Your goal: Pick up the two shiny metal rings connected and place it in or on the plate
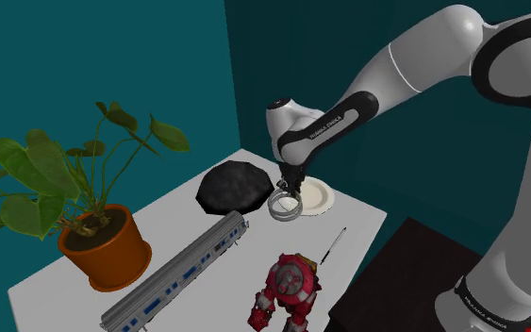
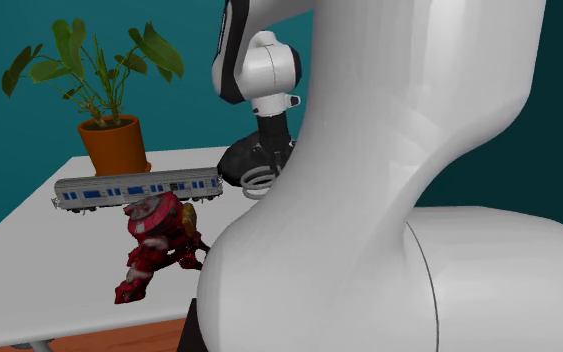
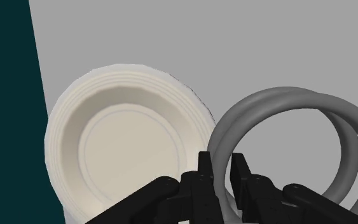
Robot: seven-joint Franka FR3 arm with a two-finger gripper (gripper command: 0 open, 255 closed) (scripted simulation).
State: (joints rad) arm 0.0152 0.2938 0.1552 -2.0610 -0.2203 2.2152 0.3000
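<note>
Rings in claw, beside plate
We saw the claw (image 3: 222,167) closed onto one band of the linked grey rings (image 3: 279,97), mid-frame in the shoulder view, just left of the cream plate (image 3: 63,127).

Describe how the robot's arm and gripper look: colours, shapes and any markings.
The arm is built of glossy white, rounded links with dark joints between them. A black band along the forearm carries small white lettering. The gripper is all black, with two slim, blocky fingers on angular black mounts.
</note>
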